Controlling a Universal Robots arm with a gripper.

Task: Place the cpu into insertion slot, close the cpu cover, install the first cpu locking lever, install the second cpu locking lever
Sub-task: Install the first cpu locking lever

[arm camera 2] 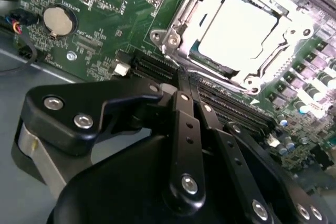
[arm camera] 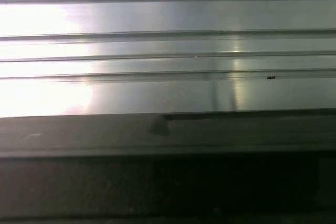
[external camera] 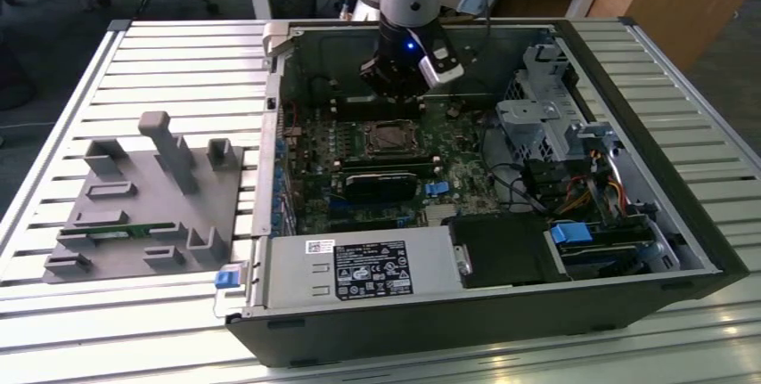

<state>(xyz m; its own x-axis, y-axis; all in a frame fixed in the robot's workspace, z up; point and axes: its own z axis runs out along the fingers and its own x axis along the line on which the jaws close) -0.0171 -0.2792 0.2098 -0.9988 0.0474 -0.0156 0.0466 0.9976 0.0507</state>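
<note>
In the exterior view we see the arm reaching down into the open computer case (external camera: 701,250) on the slatted table (external camera: 178,54), with the gripper (external camera: 398,90) hanging just above the motherboard (external camera: 356,197), slightly beyond the insertion slot (external camera: 390,137). A grey fixture block (external camera: 143,206) sits on the table at the exterior view's left, close beside the case, and the power supply box (external camera: 356,270) lies along the case's near edge. In the second wrist view we note the gripper (arm camera 2: 185,95) with its fingers (arm camera 2: 184,124) drawn together, nothing between them. Beyond the tips the cpu (arm camera 2: 239,30) lies flat in the insertion slot (arm camera 2: 173,38), the cpu cover (arm camera 2: 262,72) framing it. A coin cell (arm camera 2: 59,19) sits on the board. In the first wrist view we see table slats (arm camera: 168,45) and a dark case edge (arm camera: 168,182).
</note>
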